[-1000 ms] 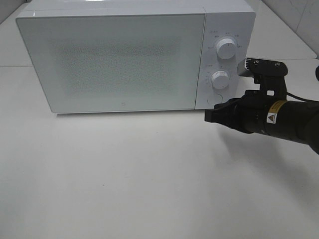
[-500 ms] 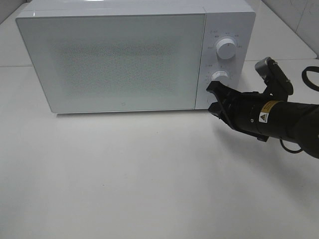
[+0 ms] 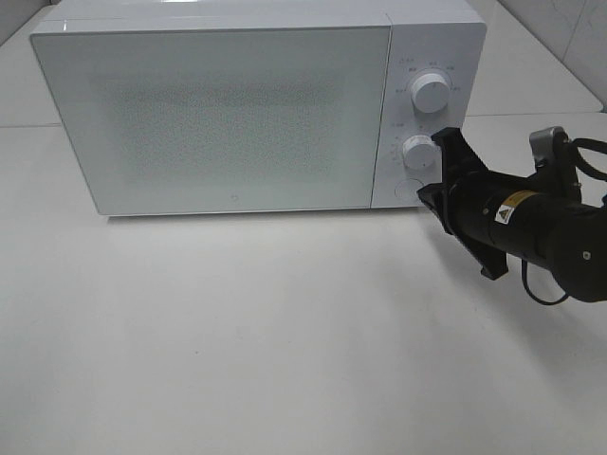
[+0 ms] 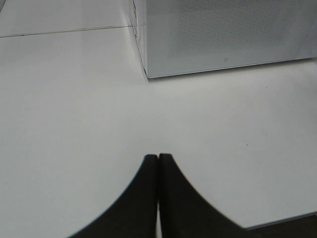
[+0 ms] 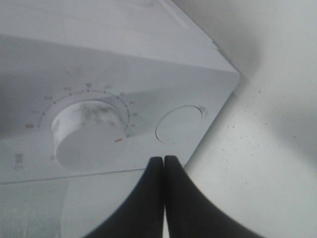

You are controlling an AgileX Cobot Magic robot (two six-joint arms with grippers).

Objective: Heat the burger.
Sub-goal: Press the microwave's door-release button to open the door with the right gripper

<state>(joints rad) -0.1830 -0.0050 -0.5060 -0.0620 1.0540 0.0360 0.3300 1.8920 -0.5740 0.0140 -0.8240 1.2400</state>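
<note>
The burger is not seen in any view, so neither its look nor its place can be told. A white microwave (image 3: 218, 114) is noted on the table (image 3: 285, 332), its frosted door shut.

In the high view the right gripper (image 3: 429, 190) is held just beside the control panel, near the lower knob (image 3: 418, 150). Only the right wrist view shows its fingers pressed together on nothing, by the round button (image 5: 179, 124).

The left gripper (image 4: 158, 157) is recorded only in its wrist view, closed and empty above the table.
</note>
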